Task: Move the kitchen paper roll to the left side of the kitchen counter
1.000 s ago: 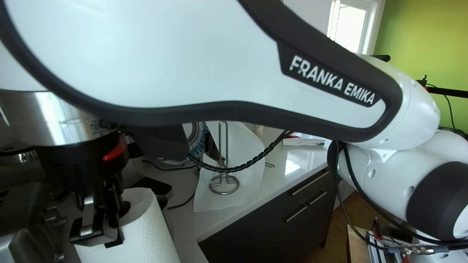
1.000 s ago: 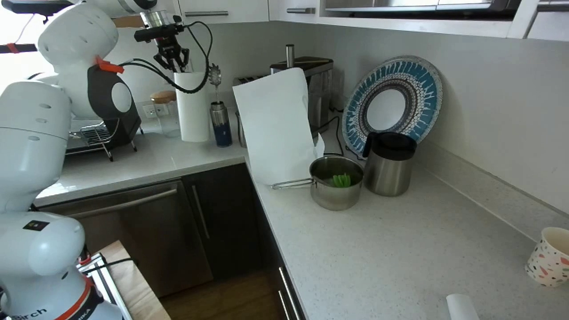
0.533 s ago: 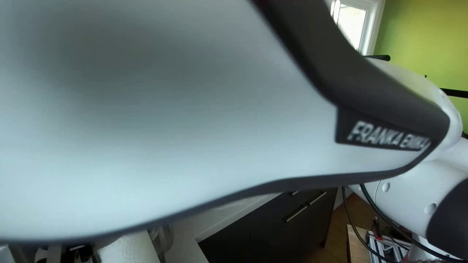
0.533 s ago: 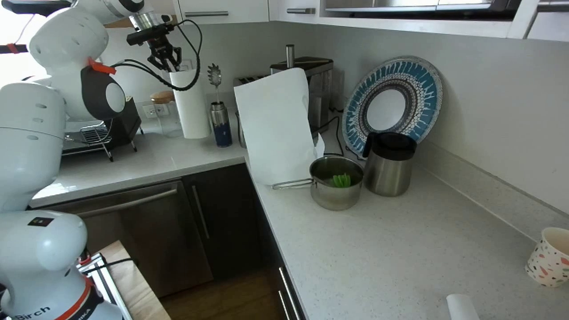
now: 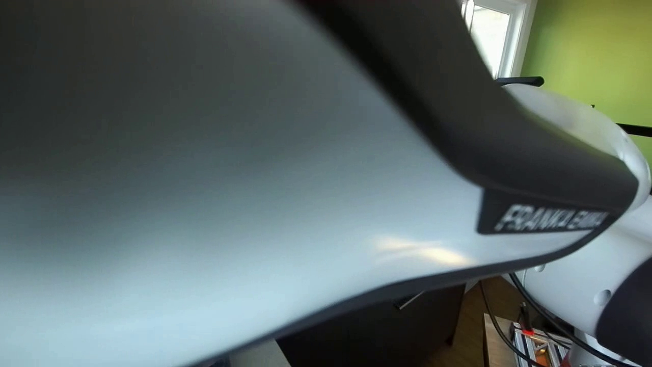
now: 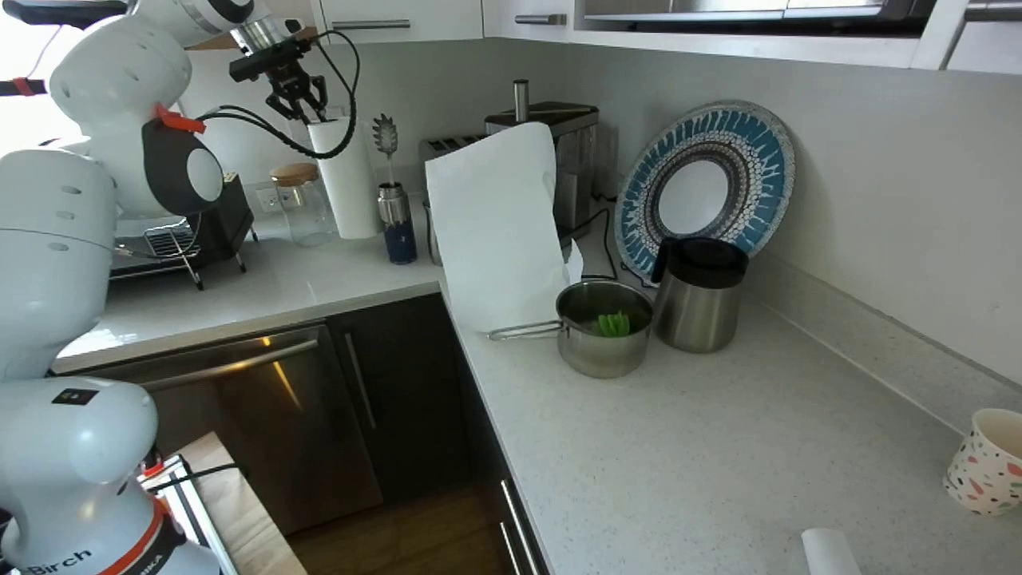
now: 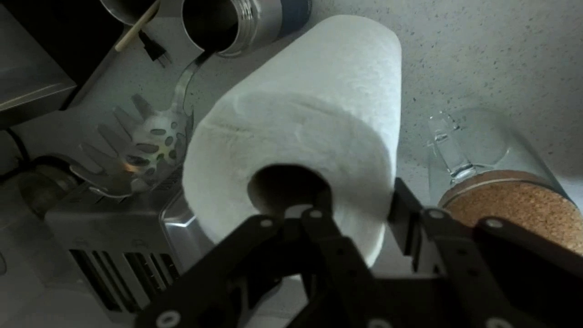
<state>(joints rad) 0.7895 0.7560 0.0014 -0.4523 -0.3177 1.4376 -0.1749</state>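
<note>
The kitchen paper roll (image 6: 351, 192) is a tall white cylinder at the back of the kitchen counter (image 6: 703, 463), its top tilted left in an exterior view. In the wrist view the roll (image 7: 360, 68) shows its hollow core. My gripper (image 7: 350, 212) has one finger in the core and the other against the outer side, partly open around the roll's wall. In an exterior view my gripper (image 6: 314, 116) is at the roll's top. I cannot tell whether the base touches the counter. In an exterior view, the arm hides the roll and most of the counter (image 5: 260, 355).
A cork-lidded glass jar (image 6: 303, 212) stands left of the roll, a steel-blue bottle (image 6: 398, 224) with a slotted spoon right of it. A toaster (image 7: 127, 246), a white sheet (image 6: 495, 231), a pot (image 6: 603, 343), a pitcher (image 6: 703, 303) and a dish rack (image 6: 172, 243) also stand here.
The roll has gone from upright to tilted, and its base has shifted up in the picture. The arm has moved a little left there and now covers most of an exterior view.
</note>
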